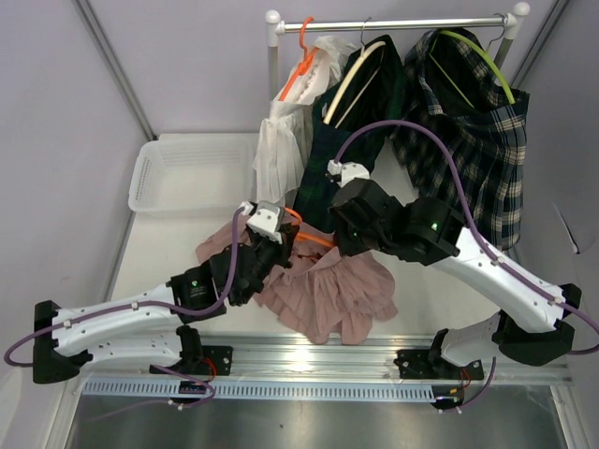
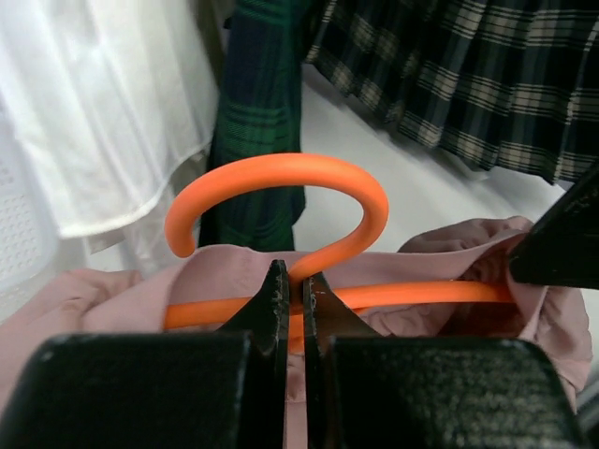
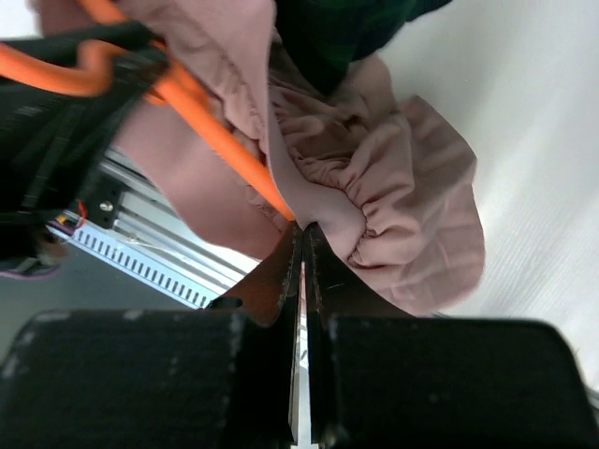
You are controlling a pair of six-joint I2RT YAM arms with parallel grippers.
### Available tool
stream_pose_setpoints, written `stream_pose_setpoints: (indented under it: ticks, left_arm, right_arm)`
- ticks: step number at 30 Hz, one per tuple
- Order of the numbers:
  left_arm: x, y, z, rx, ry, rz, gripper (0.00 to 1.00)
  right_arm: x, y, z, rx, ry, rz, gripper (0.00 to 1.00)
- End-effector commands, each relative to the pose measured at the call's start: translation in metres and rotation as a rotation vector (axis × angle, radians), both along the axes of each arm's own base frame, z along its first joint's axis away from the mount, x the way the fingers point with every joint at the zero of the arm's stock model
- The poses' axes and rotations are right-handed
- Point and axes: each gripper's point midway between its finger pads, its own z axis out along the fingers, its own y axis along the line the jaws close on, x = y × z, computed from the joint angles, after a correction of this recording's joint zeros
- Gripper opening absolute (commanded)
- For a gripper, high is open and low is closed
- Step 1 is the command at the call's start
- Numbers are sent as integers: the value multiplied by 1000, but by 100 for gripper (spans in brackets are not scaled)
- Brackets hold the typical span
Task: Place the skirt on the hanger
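Note:
The pink skirt (image 1: 328,295) hangs crumpled over the table's near middle, its waistband lifted around an orange hanger (image 1: 314,239). My left gripper (image 1: 273,249) is shut on the hanger's neck; in the left wrist view the gripper (image 2: 298,281) pinches just below the hook (image 2: 281,173), with the skirt (image 2: 426,267) draped over the hanger's bar. My right gripper (image 1: 339,236) is shut on the skirt's waistband edge; in the right wrist view the gripper (image 3: 303,230) pinches the cloth (image 3: 393,187) at the end of the hanger's arm (image 3: 211,131).
A clothes rail (image 1: 393,23) at the back carries a white garment (image 1: 281,140) on an orange hanger, a dark green plaid skirt (image 1: 360,94) and a larger plaid skirt (image 1: 473,131). A white basket (image 1: 182,173) stands back left. A metal rail (image 1: 328,360) runs along the near edge.

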Motion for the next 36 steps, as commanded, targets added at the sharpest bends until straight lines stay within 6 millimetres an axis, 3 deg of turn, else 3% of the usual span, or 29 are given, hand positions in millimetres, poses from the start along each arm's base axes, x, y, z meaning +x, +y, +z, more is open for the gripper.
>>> stream_pose_setpoints:
  ticks: [1,2,4,5,7,12,14,17,22,24,25,31,36]
  left_arm:
    - [-13,-21,23,-67,9,-105,0]
    - [-14,-23,34,-91,9,-118,0]
    - [-14,-30,32,-63,20,-132,0]
    - [-14,-34,43,-75,15,-142,0]
    - [-14,-39,36,-55,36,-146,0]
    - [-19,-45,49,-106,42,-183,0]
    - [-18,-45,46,-84,51,-178,0]
    - [-16,-46,47,-71,52,-184,0]
    - [-23,-48,57,-99,60,-238,0]
    - [-23,-45,63,-111,59,-240,0]
    - [-24,-45,63,-110,62,-249,0]
    - [-29,-44,76,-121,59,-286,0]
    - [-30,-45,87,-131,52,-310,0]
  right_arm:
    - [-1,7,25,57,-49,-8,0]
    - [-2,8,27,61,-50,-7,0]
    - [-4,11,33,78,-61,2,0]
    - [-5,13,37,91,-68,7,0]
    - [-6,13,40,98,-76,17,0]
    - [-9,12,15,73,-55,19,0]
    - [-11,8,10,91,-57,22,0]
    - [-15,3,16,127,-82,39,0]
    - [-23,-8,11,155,-115,91,25]
    - [-28,-10,22,228,-143,111,36]
    - [-29,-12,17,225,-144,122,38]
    - [-38,-20,49,358,-267,199,50]
    - [-40,-21,58,376,-330,248,58]
